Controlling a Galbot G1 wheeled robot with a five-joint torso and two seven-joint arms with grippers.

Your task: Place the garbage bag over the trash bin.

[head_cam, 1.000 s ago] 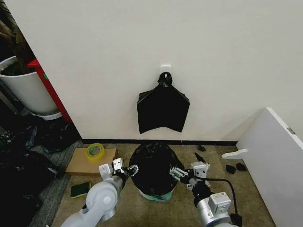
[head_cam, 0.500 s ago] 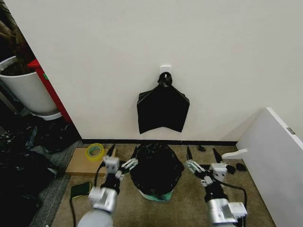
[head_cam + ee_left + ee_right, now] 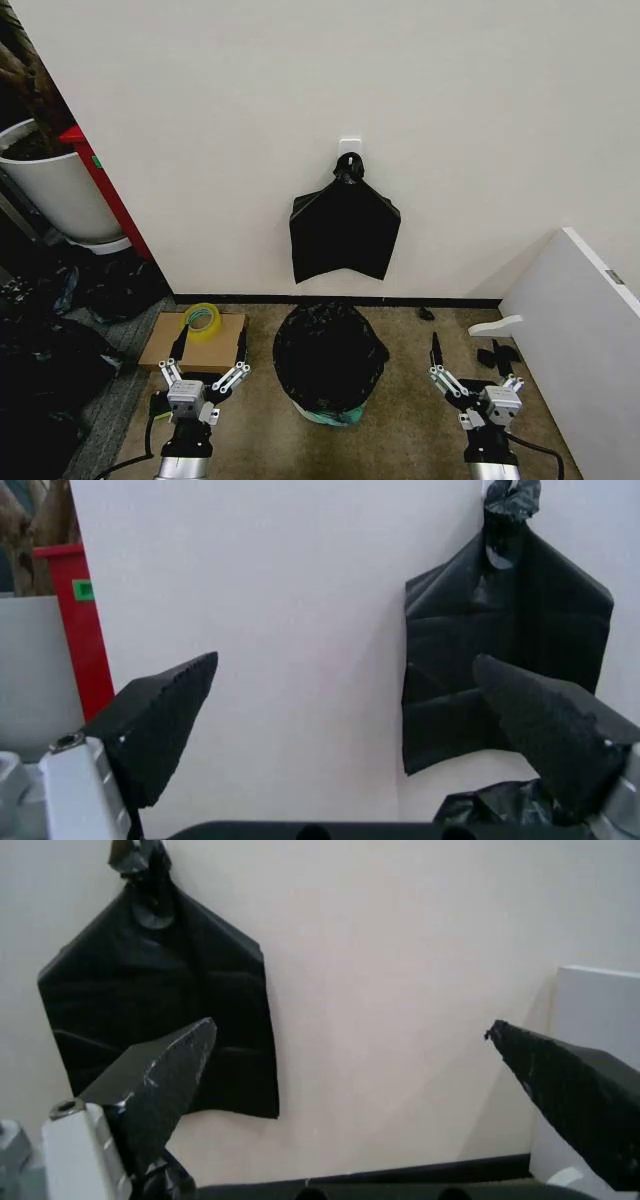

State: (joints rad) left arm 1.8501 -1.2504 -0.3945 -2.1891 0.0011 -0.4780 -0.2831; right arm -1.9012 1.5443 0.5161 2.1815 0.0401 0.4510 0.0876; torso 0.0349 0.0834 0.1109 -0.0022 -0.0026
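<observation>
The garbage bag (image 3: pixel 330 352), glossy black film, is draped over the trash bin, whose pale greenish base (image 3: pixel 326 413) peeks out below it on the floor by the wall. My left gripper (image 3: pixel 210 354) is open to the left of the bag, well apart from it, with nothing between its fingers. My right gripper (image 3: pixel 466 356) is open to the right of the bag, also clear of it. In the left wrist view the open left gripper (image 3: pixel 350 705) faces the wall, a crinkled bit of the garbage bag (image 3: pixel 490 810) low down. The right gripper (image 3: pixel 350 1057) likewise faces the wall.
A flat black bag bundle (image 3: pixel 344 228) hangs from a wall hook. A cardboard box (image 3: pixel 170 345) with a yellow tape roll (image 3: pixel 201 320) and a green sponge (image 3: pixel 162 403) lie left. A large white plant pot (image 3: pixel 55 190) stands far left; a white panel (image 3: pixel 580 340) leans right.
Both grippers have let go of the bag's sides, pulled back toward me and outward, and now stand open, fingers pointing at the wall. The bag stays on the bin.
</observation>
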